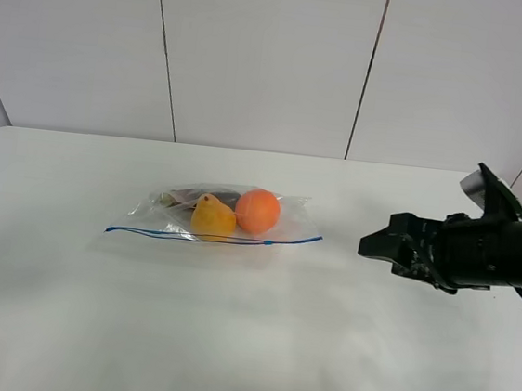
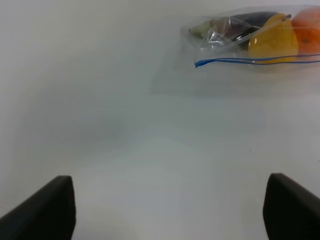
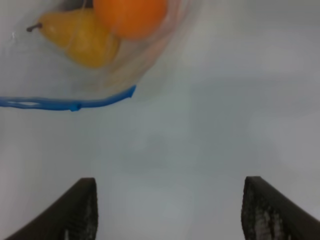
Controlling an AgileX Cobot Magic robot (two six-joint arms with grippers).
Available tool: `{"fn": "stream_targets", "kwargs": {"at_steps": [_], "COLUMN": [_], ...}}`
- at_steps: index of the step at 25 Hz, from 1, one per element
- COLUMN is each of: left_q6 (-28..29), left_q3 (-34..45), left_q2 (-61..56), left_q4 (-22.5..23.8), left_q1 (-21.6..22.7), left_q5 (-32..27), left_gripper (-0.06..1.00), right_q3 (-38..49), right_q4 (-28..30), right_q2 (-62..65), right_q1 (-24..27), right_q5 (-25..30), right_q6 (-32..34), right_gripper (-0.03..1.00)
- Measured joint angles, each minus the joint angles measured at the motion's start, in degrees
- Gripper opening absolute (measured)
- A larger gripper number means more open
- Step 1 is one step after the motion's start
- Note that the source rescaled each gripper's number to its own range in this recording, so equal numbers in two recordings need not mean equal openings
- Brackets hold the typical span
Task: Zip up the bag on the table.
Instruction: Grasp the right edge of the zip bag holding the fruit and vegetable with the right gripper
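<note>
The clear bag (image 1: 288, 219) lies flat on the white table (image 1: 227, 341), holding an orange (image 1: 258, 210) and a yellow pear (image 1: 212, 218). Its blue zipper strip (image 1: 201, 237) runs along the near edge. My right gripper (image 1: 374, 247) is open and empty, hovering to the right of the bag's right end. In the right wrist view the gripper (image 3: 170, 215) faces the strip's end (image 3: 100, 102), with a gap between them. My left gripper (image 2: 170, 215) is open and empty, well short of the bag's left corner (image 2: 200, 62). The left arm is out of the high view.
The table's far edge meets a panelled white wall (image 1: 265, 65). A dark, smooth eggplant (image 2: 250, 22) lies inside the bag behind the fruit. A small blue tab (image 3: 75, 106) sits on the zipper strip near its right end.
</note>
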State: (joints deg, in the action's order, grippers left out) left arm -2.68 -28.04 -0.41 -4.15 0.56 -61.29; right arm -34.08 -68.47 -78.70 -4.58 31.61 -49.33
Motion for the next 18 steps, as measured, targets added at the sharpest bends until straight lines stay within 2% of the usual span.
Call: {"fn": "stream_targets", "kwargs": {"at_steps": [4,14,18], "left_q6": [-0.02,-0.02,-0.02], "left_q3": [0.0,0.0,0.0], "left_q2": [0.0,0.0,0.0], "left_q4": [0.0,0.0,0.0], "left_q1": [0.0,0.0,0.0], "left_q5": [0.0,0.0,0.0], "left_gripper": [0.89,0.89,0.89], "right_q3": [-4.16,-14.97,-17.91], "right_q4": [-4.78,-8.37,-9.99], "right_q2": [-7.6,-20.46,-24.44], "right_q1": [-1.55,-9.2,-10.21], "right_q5": [0.99,0.95,0.75], "right_q6": [-3.69,-4.16,-4.1], "right_gripper": [0.92,0.92,0.91]}}
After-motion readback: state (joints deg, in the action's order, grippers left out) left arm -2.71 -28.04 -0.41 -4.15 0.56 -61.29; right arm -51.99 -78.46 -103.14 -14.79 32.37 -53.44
